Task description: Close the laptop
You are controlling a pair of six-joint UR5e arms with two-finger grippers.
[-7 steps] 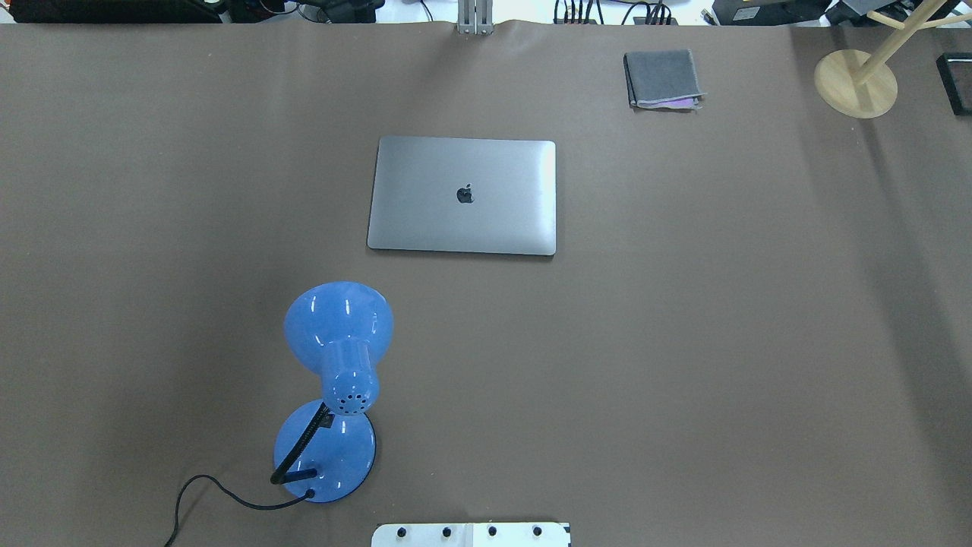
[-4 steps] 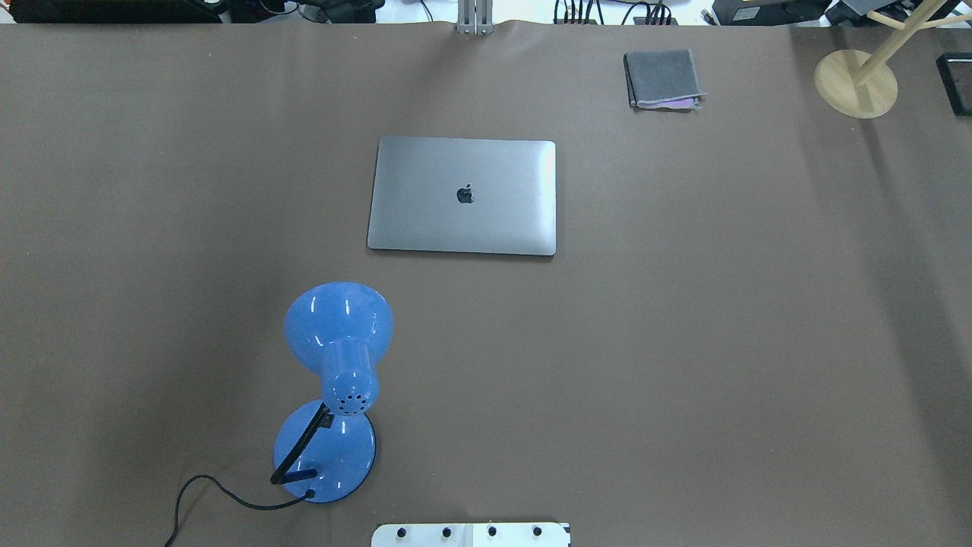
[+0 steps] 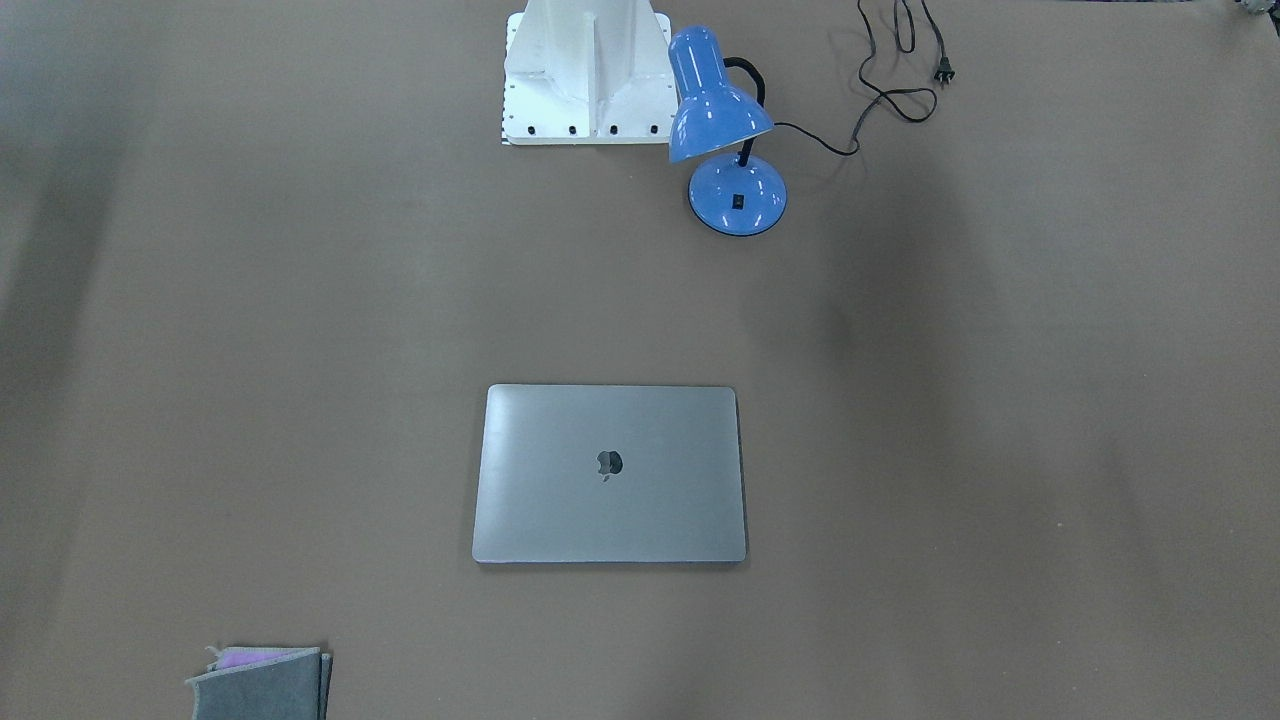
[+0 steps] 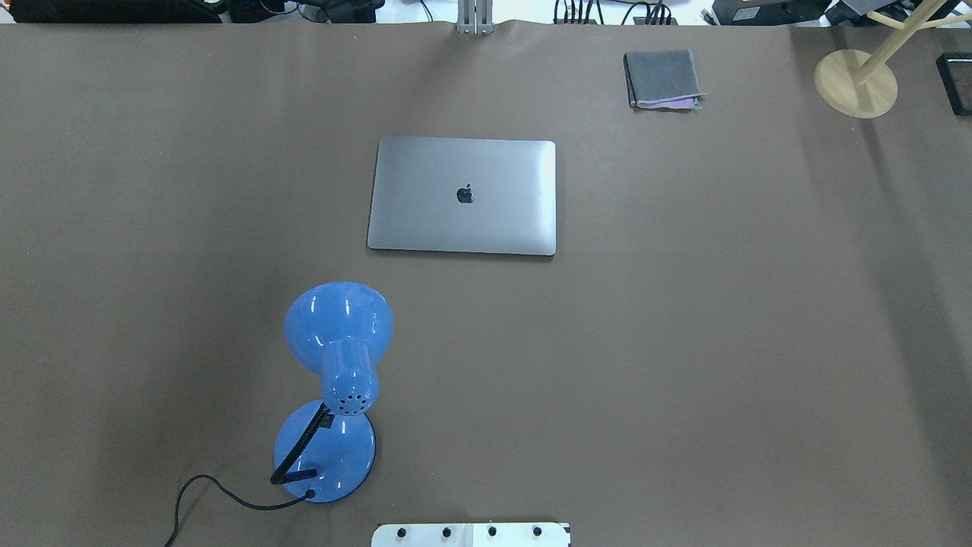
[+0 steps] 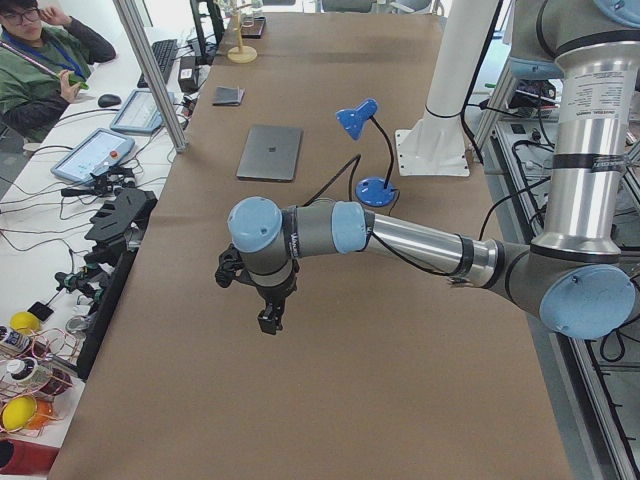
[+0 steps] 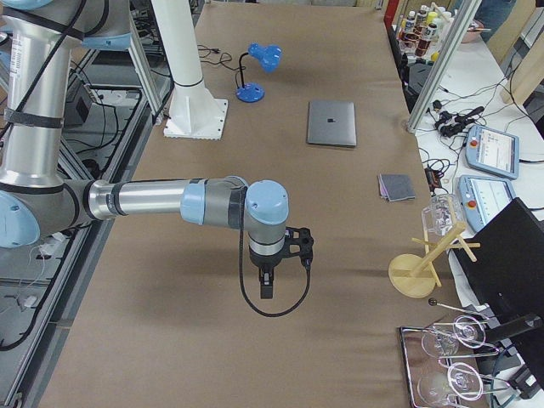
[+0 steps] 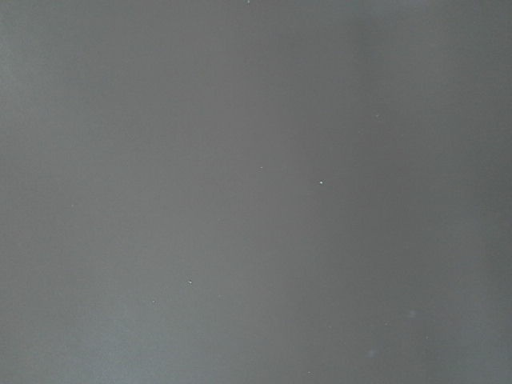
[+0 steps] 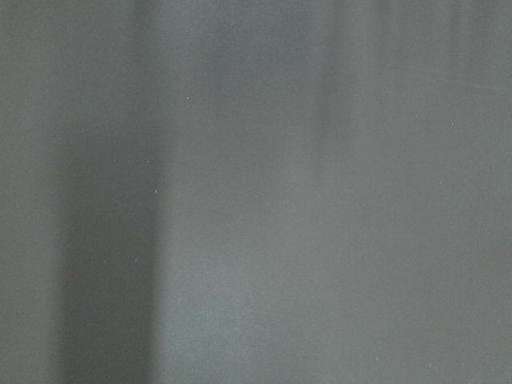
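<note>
Overhead, front cameras share laptop [image 4: 462,195]; wrists seemingly downward.

**Left arm** [image 5: 420,243]: brushed silver tube links. Grey joint housings carry round light-blue end caps. Thin dark bands ring the upright link, and a thin black cable lies against the forearm tube.

**Left gripper** [image 5: 268,325]: black and compact, with a black block at the wrist.

**Right arm** [image 6: 144,200]: same build, with silver tubes, grey housings and light-blue caps. A black cable hangs in a loop below the wrist.

**Right gripper** [image 6: 266,291]: black, with a black bracket beside it.

**Pedestal** [image 3: 585,70]: white column on a white plate, with a row of dark bolt heads along the plate's edge.
</note>
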